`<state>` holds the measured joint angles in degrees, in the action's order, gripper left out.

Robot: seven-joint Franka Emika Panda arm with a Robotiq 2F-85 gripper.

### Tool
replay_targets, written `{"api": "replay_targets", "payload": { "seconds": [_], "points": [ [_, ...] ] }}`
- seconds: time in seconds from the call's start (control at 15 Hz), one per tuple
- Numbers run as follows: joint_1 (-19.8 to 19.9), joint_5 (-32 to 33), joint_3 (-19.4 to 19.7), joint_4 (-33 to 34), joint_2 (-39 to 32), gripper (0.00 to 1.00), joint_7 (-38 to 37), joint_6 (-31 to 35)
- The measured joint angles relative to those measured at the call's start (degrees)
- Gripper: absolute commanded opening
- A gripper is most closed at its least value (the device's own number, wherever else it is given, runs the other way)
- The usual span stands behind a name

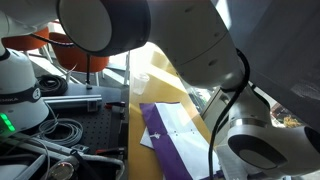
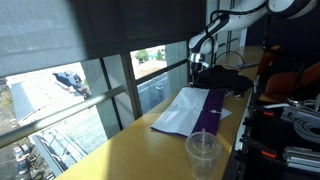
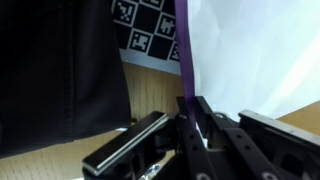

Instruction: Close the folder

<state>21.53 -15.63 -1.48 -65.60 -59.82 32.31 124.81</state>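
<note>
The folder [image 2: 190,112] lies open on the tan tabletop, white sheets up, with its purple cover flap [image 2: 212,110] along one side. It also shows in an exterior view [image 1: 170,128], partly behind the arm. In the wrist view the purple cover [image 3: 184,45] is seen edge-on, with white paper [image 3: 260,50] beside it. The cover runs down between the fingertips of my gripper [image 3: 190,105], which is shut on its edge. In the first exterior view the arm hides the fingers.
A clear plastic cup [image 2: 203,152] stands near the folder's near end. A black bag [image 2: 225,78] lies past the folder's far end and shows as dark fabric [image 3: 60,70] in the wrist view. A tag board [image 3: 150,25] lies behind. Cables and equipment [image 1: 50,135] flank the table.
</note>
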Motion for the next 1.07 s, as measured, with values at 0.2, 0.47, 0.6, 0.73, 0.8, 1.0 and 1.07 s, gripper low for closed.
{"api": "replay_targets", "payload": {
  "seconds": [0.2, 0.47, 0.6, 0.73, 0.8, 1.0, 1.07],
  "points": [
    [0.2, 0.0, -0.1, 0.1, -0.1, 0.00, -0.5, -0.1],
    [0.3, 0.0, -0.3, 0.9, -0.1, 0.00, -1.0, -0.3],
    [0.0, 0.2, -0.1, 1.0, 0.8, 0.00, -1.0, -0.3],
    [-0.6, 1.2, 0.4, 0.7, 2.7, 0.00, -0.9, -0.3],
    [-1.1, 1.9, 0.8, 0.4, 4.0, 0.00, -0.9, -0.3],
    [-2.6, 4.5, 2.7, -1.0, 8.3, 0.00, -1.2, -1.0],
    [-3.0, 5.5, 3.4, -1.6, 9.7, 0.00, -1.3, -1.5]
  ]
}}
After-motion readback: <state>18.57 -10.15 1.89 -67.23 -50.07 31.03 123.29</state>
